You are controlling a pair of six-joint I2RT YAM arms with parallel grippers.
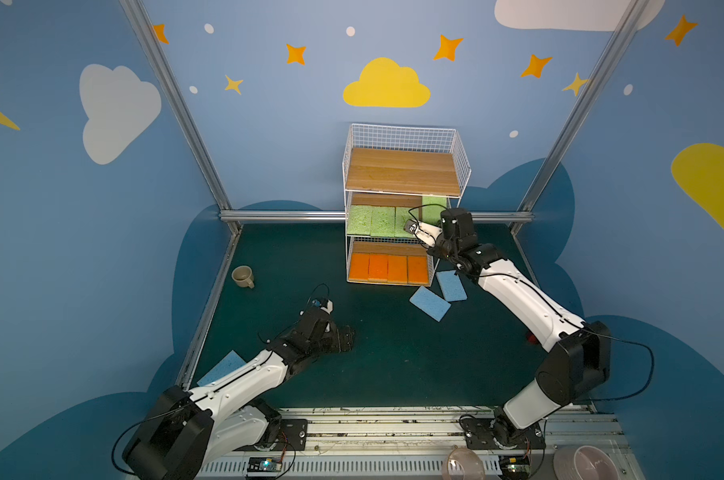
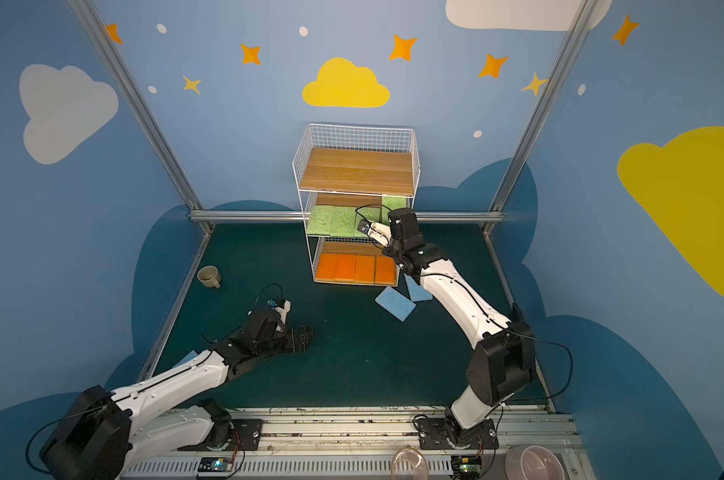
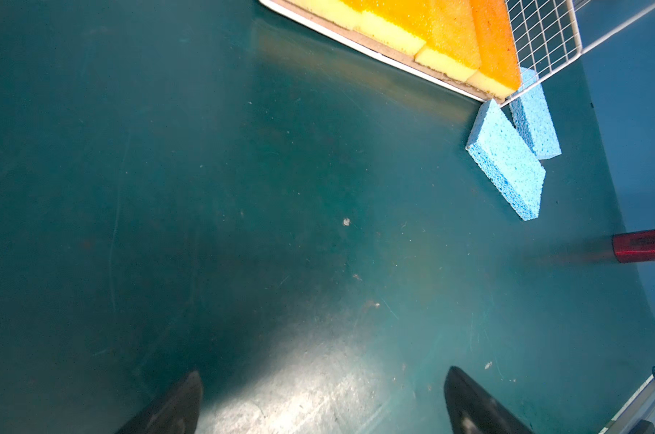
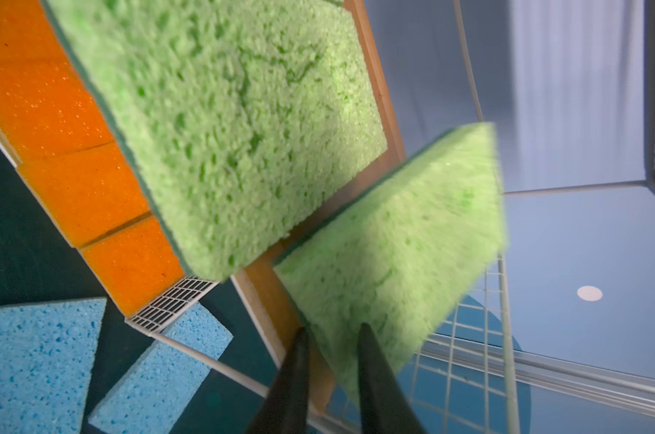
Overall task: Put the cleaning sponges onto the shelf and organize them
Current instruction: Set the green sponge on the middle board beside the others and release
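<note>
Left claw (image 3: 324, 370) low over table (image 3: 205, 188), wide open, right claw (image 4: 333, 328) raised to shelf (image 1: 406, 174), at green sponge (image 4: 393, 244) (grip unclear)

The shelf (image 1: 401, 170) holds green sponges (image 1: 370, 220) above orange sponges (image 1: 387, 268) (two blue sponges (image 1: 430, 303) lie beside it).

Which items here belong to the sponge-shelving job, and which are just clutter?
Job: shelf, orange sponges (bottom tier), green sponges (middle tier), two blue sponges beside the shelf, one blue sponge under the left arm.
Lying about: tan mug, red cylinder, pink bowl.
</note>
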